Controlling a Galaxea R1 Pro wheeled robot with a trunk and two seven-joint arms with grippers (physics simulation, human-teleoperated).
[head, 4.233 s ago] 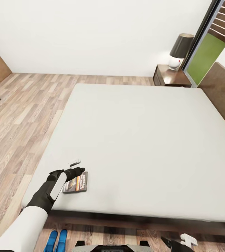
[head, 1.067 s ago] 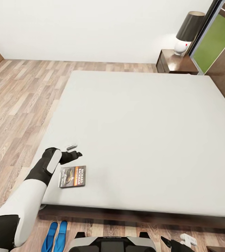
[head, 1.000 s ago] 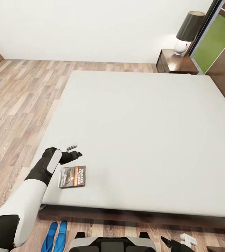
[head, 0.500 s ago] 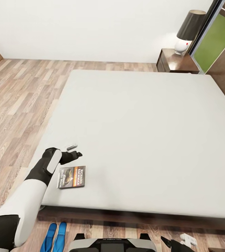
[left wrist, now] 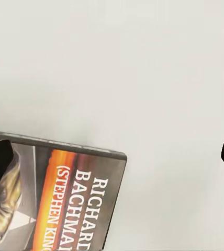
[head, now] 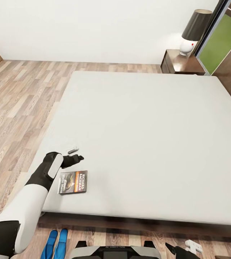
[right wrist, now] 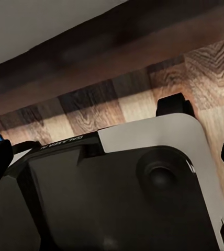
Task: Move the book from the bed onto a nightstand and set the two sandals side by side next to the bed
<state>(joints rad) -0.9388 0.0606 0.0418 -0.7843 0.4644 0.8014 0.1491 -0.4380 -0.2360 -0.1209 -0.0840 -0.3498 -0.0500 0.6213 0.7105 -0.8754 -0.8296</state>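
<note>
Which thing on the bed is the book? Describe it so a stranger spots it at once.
Start at the big pale bed and go to its near left corner. The book lies flat there beside the left gripper: a thin dark paperback with an orange band and white lettering.

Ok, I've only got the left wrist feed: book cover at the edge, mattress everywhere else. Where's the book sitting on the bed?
Observer: The book lies flat near the bed's foot-side corner, by your left arm.
Operator: Is my gripper over it?
Observer: Not quite; the left gripper hangs open just beyond the book's far edge.
Operator: Where's a nightstand?
Observer: One nightstand stands at the far corner by the headboard, with a lamp on it.
Operator: And the sandals?
Observer: The two sandals lie side by side on the floor by the near side of the bed.
</note>
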